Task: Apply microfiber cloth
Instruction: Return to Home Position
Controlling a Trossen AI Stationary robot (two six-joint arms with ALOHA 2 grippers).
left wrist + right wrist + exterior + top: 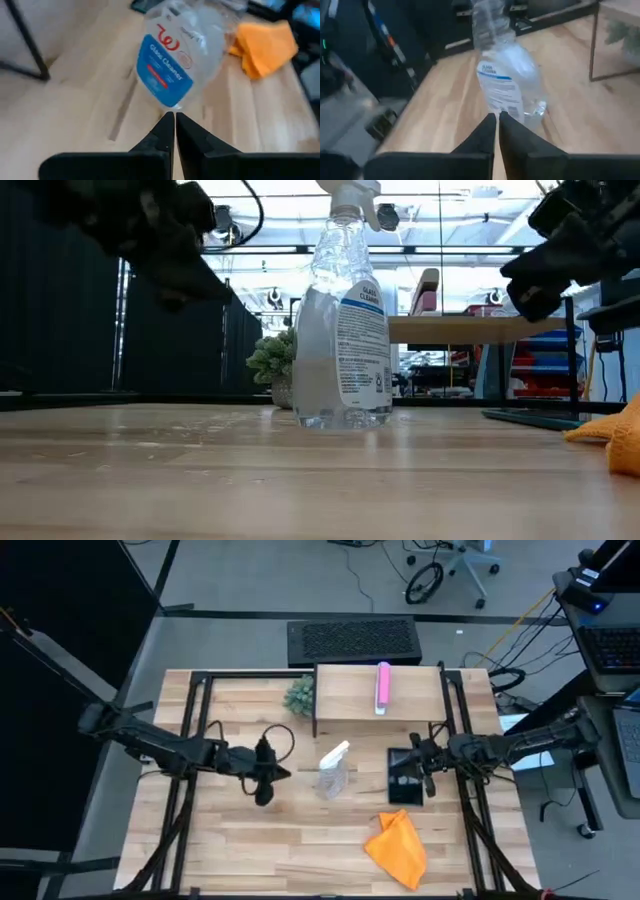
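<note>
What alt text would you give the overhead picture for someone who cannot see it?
Seen from above, a clear spray bottle stands on a wooden table, between two dark robot arms whose left gripper and right gripper are both shut and empty. An orange microfiber cloth lies crumpled toward the lower right, just below a dark tablet.

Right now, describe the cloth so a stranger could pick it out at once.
On the wooden table, go to the right arm's side, away from the raised shelf. Past the dark tablet lies the cloth, crumpled on the wood. It is the only bright orange, soft thing; the bottle is clear and upright, the tablet dark and flat.
</note>
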